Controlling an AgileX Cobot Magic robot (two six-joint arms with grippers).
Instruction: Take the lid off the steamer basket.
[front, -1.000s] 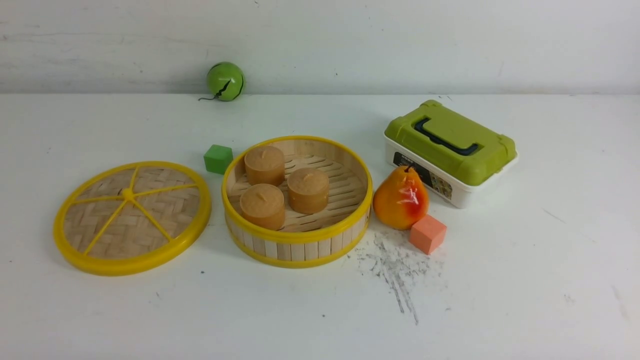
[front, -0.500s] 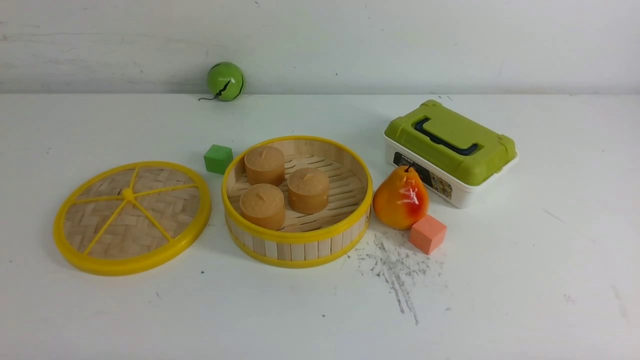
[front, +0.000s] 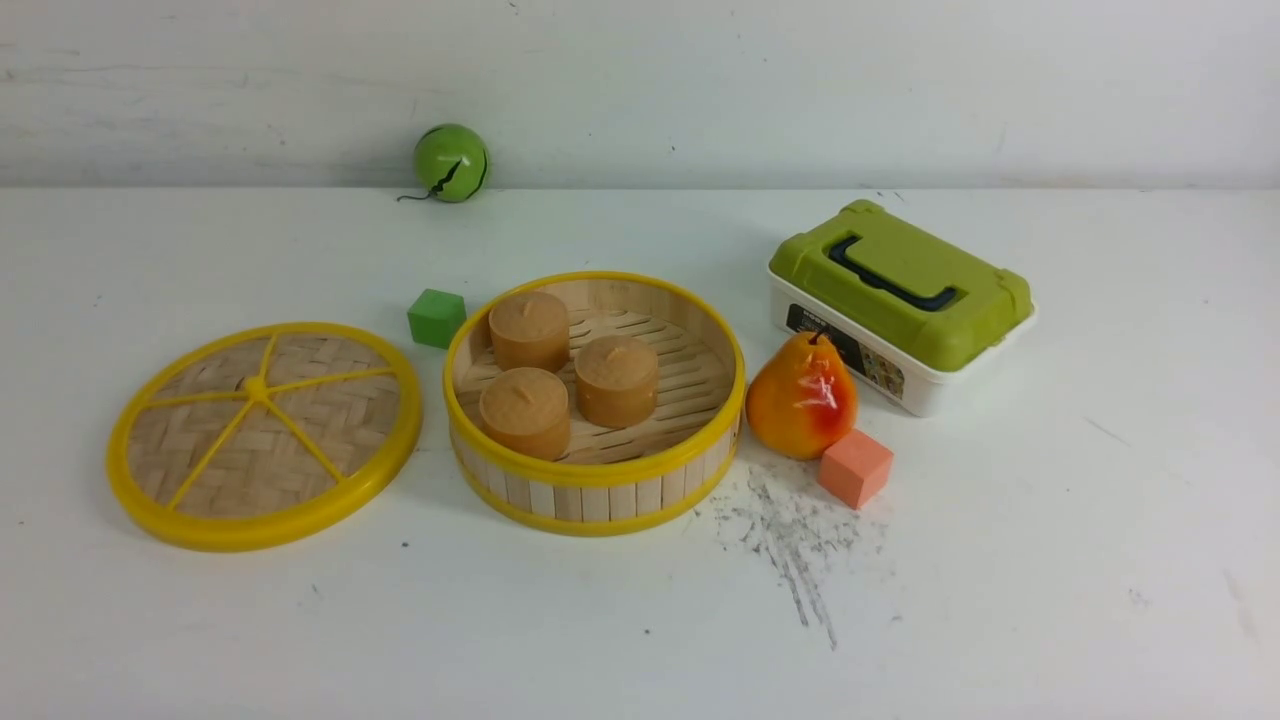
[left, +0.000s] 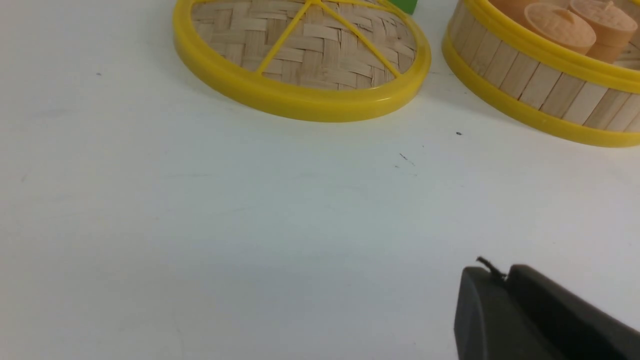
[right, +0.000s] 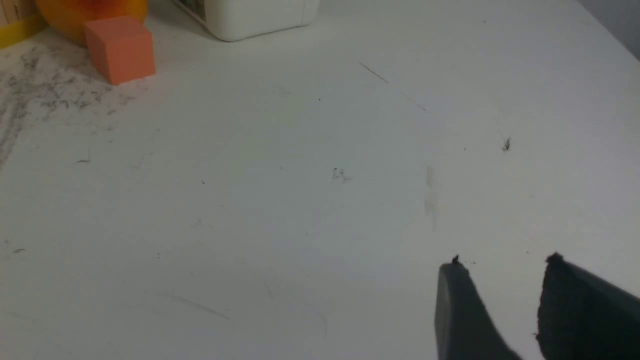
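The lid (front: 262, 435), woven bamboo with a yellow rim and spokes, lies flat on the table to the left of the steamer basket (front: 595, 490); it also shows in the left wrist view (left: 305, 55). The basket (left: 540, 90) stands uncovered with three brown cylinders (front: 570, 375) inside. Neither gripper shows in the front view. My left gripper (left: 502, 275) is shut and empty, over bare table short of the lid. My right gripper (right: 505, 265) is open and empty over bare table on the right.
A pear (front: 801, 397) and an orange cube (front: 855, 467) sit right of the basket, with a green-lidded white box (front: 900, 300) behind them. A green cube (front: 436, 318) sits behind the basket's left side. A green ball (front: 451, 162) rests at the wall.
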